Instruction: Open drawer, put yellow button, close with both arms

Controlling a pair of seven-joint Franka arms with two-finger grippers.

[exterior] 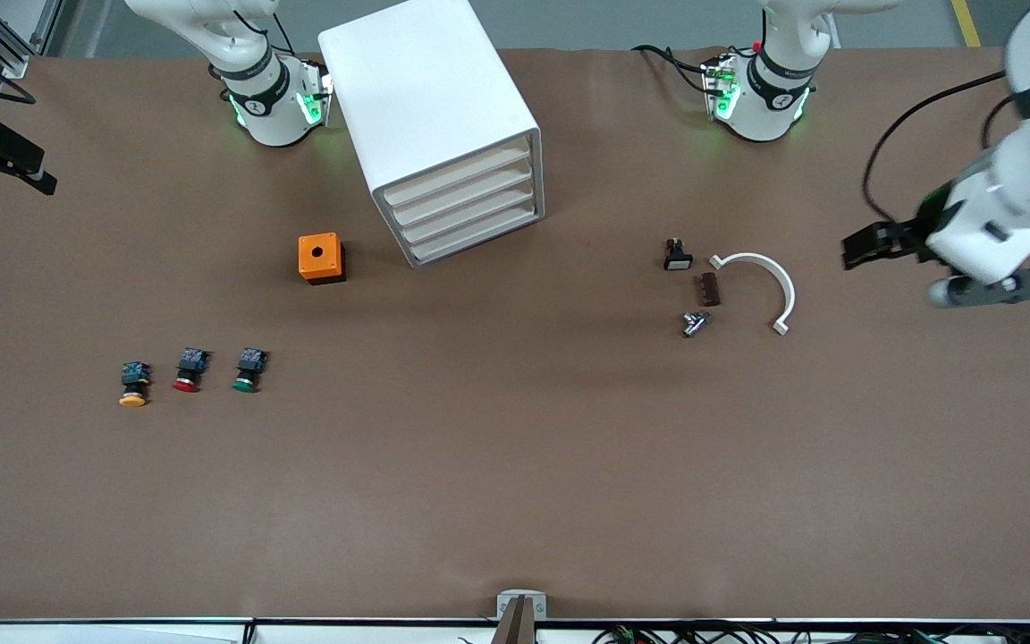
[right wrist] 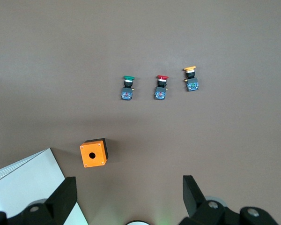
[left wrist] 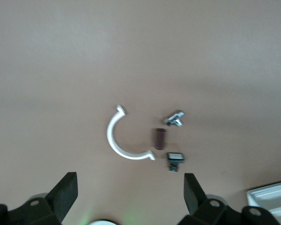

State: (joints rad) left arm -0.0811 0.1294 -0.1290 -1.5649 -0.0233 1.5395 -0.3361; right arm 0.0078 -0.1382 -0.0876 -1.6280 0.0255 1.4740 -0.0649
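The small yellow-capped push-button [exterior: 133,386] lies on the brown table toward the right arm's end, beside the red-capped button [exterior: 189,370]. The cabinet's top cream-fronted drawer [exterior: 459,175] is shut. Both grippers (left [left wrist: 130,193], right [right wrist: 129,192]) hover with fingers apart.

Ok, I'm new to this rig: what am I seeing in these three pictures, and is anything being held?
Two white robot arms work at a brown table. The front view looks down from across it; the other two come from wrist cameras. The left gripper hangs open over the table by a white curved clip. The right gripper is open above the orange box, holding nothing. The yellow-capped push-button lies beside red and green ones. The white four-drawer cabinet's top drawer is shut.
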